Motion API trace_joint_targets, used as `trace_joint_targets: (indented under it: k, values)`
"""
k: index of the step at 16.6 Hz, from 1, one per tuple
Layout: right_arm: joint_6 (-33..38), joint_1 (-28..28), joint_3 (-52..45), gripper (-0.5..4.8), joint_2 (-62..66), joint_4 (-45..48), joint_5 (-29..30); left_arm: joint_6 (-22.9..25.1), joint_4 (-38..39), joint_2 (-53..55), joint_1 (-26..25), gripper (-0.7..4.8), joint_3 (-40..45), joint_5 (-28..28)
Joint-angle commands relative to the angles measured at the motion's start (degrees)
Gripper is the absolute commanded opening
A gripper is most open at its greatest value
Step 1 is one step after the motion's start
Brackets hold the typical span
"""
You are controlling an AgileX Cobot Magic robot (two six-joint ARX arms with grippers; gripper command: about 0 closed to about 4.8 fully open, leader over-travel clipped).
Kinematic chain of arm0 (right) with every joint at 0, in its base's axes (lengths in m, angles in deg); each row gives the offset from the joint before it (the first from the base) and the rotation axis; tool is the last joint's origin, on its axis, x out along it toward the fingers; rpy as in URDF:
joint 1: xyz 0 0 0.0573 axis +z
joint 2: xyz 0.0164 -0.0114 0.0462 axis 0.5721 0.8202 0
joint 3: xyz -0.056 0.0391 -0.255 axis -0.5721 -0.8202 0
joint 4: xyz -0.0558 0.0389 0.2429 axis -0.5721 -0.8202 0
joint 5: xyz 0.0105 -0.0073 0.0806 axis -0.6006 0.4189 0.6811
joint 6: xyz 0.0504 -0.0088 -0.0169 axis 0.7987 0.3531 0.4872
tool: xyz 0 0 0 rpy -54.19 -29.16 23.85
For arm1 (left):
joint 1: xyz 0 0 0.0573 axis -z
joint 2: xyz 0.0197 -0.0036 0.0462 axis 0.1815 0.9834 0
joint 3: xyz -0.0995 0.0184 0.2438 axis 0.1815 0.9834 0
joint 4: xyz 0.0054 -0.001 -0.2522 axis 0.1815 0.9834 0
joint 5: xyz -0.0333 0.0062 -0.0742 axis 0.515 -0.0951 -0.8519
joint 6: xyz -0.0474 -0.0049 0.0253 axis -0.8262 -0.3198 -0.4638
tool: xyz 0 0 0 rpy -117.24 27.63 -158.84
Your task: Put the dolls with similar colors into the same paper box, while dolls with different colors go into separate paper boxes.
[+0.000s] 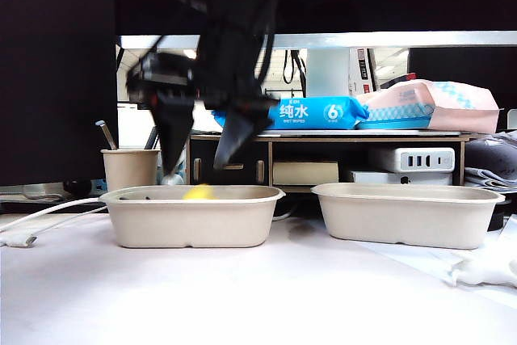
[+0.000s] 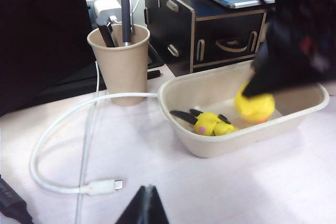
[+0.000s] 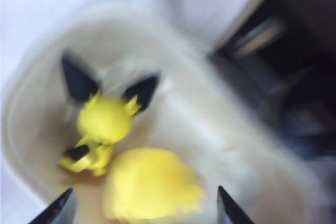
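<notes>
1. At the far left of the exterior view a white cable trails across the pale table — its plug end lies flat near the lower middle of the left wrist view.
2. Next comes a beige pen cup holding dark pens, standing just behind the left paper box.
3. The left paper box sits left of centre in the exterior view. Inside it lie the yellow mouse doll with black ears and the yellow duck doll, close beside each other; from outside only a yellow bit shows above the rim.
4. The right gripper hangs over this box in the exterior view, its dark fingers pointing down and spread apart. In the right wrist view the two fingertips stand on either side of the blurred duck doll with a gap to each — wide apart, gripping nothing that can be made out.
5. Behind, centre frame, a dark wooden shelf carries a blue wet-wipes pack.
6. The right paper box stands right of centre, apart from the left one; its inside is hidden from this low angle.
7. The left gripper shows only as a dark tip at the bottom edge of the left wrist view, above bare table; it is closed. The white doll is visible at the lower right edge of the exterior view.
</notes>
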Motion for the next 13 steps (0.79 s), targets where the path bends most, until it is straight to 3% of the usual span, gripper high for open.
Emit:
trace_joint_targets:
  k: [1,2,5,7,10,13]
  values:
    - [-0.3,0.0,6.6,3.37,-0.5,-12.2,-5.4,0.1,-0.7,3.2,4.8,-0.05,0.0,0.0]
    - [-0.3,0.0,7.8,3.37,-1.4,-19.0,-7.6,0.1,-0.7,7.0,10.0,-0.05,0.0,0.0]
    - [0.6,0.3,5.7,3.32,-5.7,-29.6,-7.9,0.1,-0.5,13.8,19.4,-0.05,0.0,-0.2]
    - [1.2,0.1,0.4,3.03,-11.0,-29.1,-9.7,0.1,-0.5,14.3,21.5,-0.05,0.0,-0.2]
    - [1.2,-1.8,-10.0,3.05,-19.4,-28.0,-10.4,0.1,-0.5,14.3,21.7,-0.05,0.0,-0.2]
    - [1.2,-3.2,-22.0,3.05,-26.8,-23.4,-5.6,0.1,-0.5,14.2,21.7,-0.05,0.0,-0.2]
